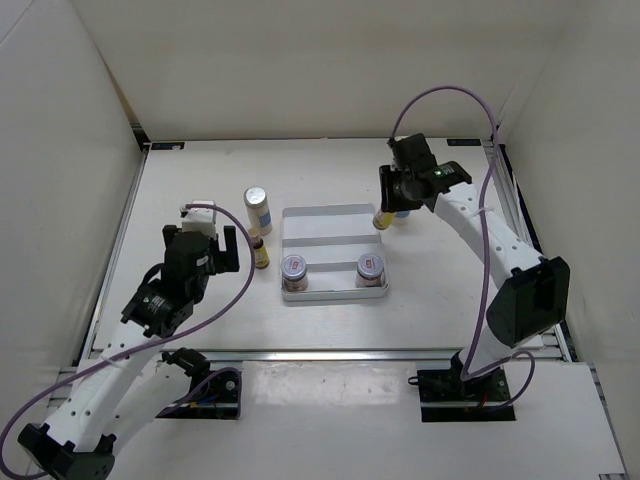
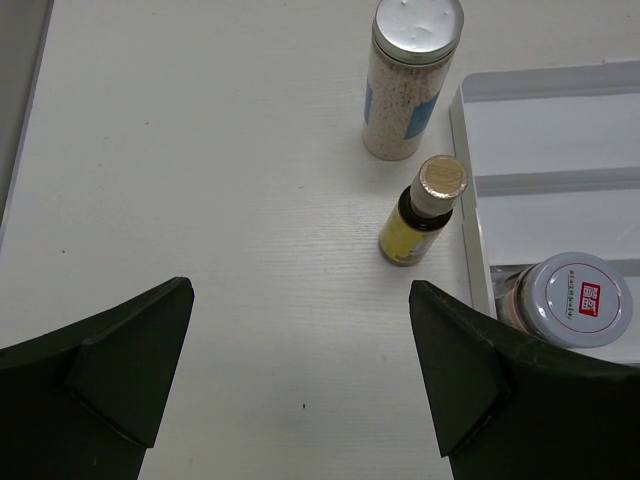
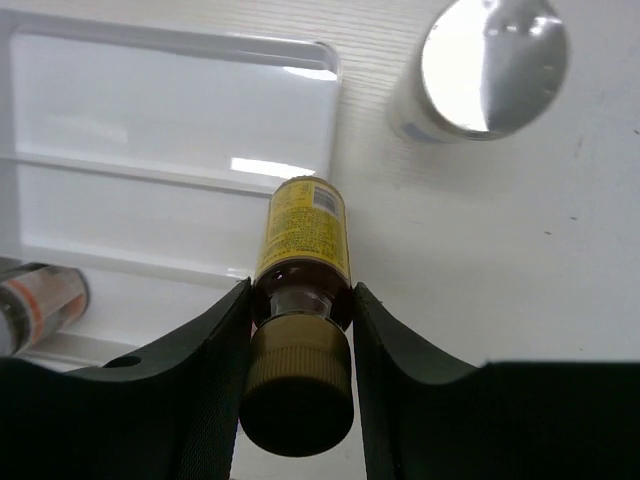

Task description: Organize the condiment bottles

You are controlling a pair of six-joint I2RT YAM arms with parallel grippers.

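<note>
My right gripper point(image 1: 397, 198) point(image 3: 300, 292) is shut on the neck of a slim amber-yellow bottle point(image 3: 300, 235) point(image 1: 383, 219), held at the right edge of the white ribbed tray point(image 1: 330, 213) point(image 3: 150, 110). A tall white silver-capped bottle point(image 3: 488, 70) stands just right of it on the table. My left gripper point(image 1: 208, 240) point(image 2: 300, 295) is open and empty over bare table. Ahead of it stand the other tall white bottle point(image 2: 410, 80) point(image 1: 258, 209) and the other amber bottle point(image 2: 425, 215) point(image 1: 261, 251). Two squat jars point(image 1: 294, 272) point(image 1: 370, 267) sit in the tray's near row; one also shows in the left wrist view point(image 2: 572, 300).
White walls enclose the table at left, back and right. A metal rail point(image 1: 505, 190) runs along the right side close to the right arm. The tray's two far rows hold nothing.
</note>
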